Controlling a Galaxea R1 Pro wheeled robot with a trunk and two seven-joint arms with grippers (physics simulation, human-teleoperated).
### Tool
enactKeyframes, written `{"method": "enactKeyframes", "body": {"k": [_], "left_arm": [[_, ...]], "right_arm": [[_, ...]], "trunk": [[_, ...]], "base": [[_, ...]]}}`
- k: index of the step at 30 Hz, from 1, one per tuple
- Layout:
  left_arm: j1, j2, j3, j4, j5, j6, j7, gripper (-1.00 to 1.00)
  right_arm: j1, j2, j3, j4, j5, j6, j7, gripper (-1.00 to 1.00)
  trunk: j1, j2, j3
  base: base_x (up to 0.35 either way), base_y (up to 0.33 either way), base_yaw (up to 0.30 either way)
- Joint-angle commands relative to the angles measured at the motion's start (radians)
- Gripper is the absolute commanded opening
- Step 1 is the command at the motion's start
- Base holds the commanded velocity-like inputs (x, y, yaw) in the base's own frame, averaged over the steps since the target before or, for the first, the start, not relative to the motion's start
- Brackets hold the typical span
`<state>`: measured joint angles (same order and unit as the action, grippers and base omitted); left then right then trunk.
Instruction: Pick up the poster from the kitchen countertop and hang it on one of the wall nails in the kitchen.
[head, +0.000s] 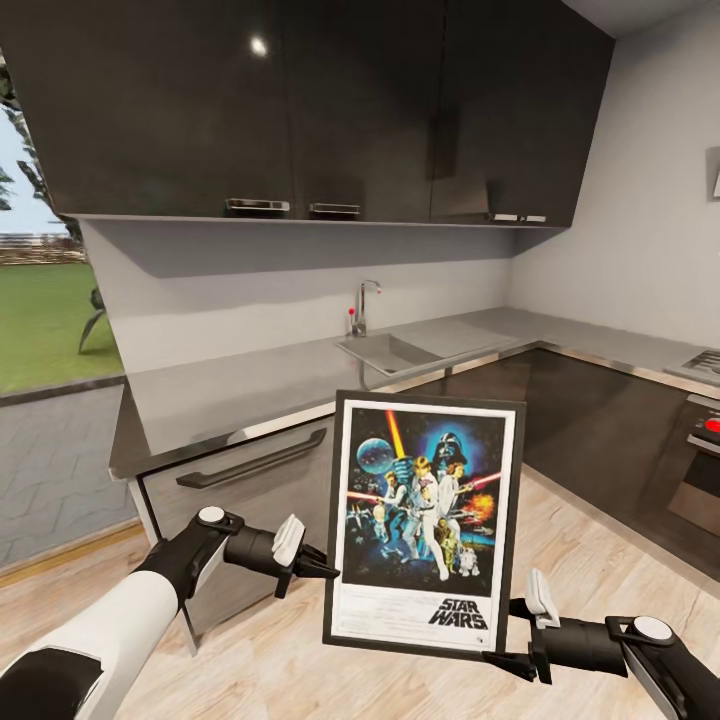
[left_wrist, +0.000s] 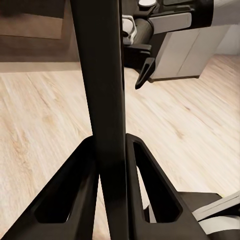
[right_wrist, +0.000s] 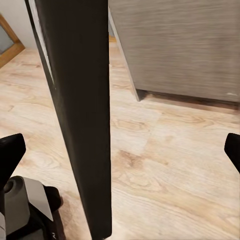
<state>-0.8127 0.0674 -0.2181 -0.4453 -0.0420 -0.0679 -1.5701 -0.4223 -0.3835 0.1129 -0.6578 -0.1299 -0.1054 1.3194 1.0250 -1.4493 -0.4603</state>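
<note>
The black left gripper (head: 325, 572) clamps the framed colourful Star Wars poster (head: 420, 535) upright above the pale wooden floor (head: 290, 660); the right gripper (head: 512, 640) gapes wide beside it, before the glossy grey countertop (head: 240, 390).

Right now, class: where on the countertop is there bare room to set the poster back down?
The countertop lies bare from its window-side end to the sink, and again between sink and stove. Around the tap it's nearly bare.

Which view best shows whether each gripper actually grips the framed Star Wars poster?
The wrist views. Left wrist: the left gripper pinches the black-framed Star Wars poster's edge. Right wrist: the fingertips stand wide apart from the frame. Head view shows the picture side.
</note>
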Motion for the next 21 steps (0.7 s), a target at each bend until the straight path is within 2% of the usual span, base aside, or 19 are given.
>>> {"method": "enactKeyframes", "body": {"k": [1,16,21], "left_arm": [[-0.001,0.001,-0.001,-0.001,0.000,-0.010,-0.001,-1.00],[-0.001,0.002,-0.001,-0.004,0.001,-0.010,-0.001,-1.00],[-0.001,0.003,0.002,-0.041,0.001,-0.009,-0.001,-1.00]], "right_arm": [[-0.001,-0.002,0.007,0.001,-0.007,-0.011,-0.002,1.00],[-0.001,-0.002,0.008,0.009,-0.006,-0.011,-0.002,1.00],[-0.001,-0.002,0.008,0.036,-0.005,-0.029,-0.002,1.00]], "trunk": [[0.000,-0.001,-0.001],[0.000,-0.001,-0.001],[0.000,-0.001,-0.001]], "base": [[0.000,0.000,0.000],[0.000,0.000,0.000],[0.000,0.000,0.000]]}}
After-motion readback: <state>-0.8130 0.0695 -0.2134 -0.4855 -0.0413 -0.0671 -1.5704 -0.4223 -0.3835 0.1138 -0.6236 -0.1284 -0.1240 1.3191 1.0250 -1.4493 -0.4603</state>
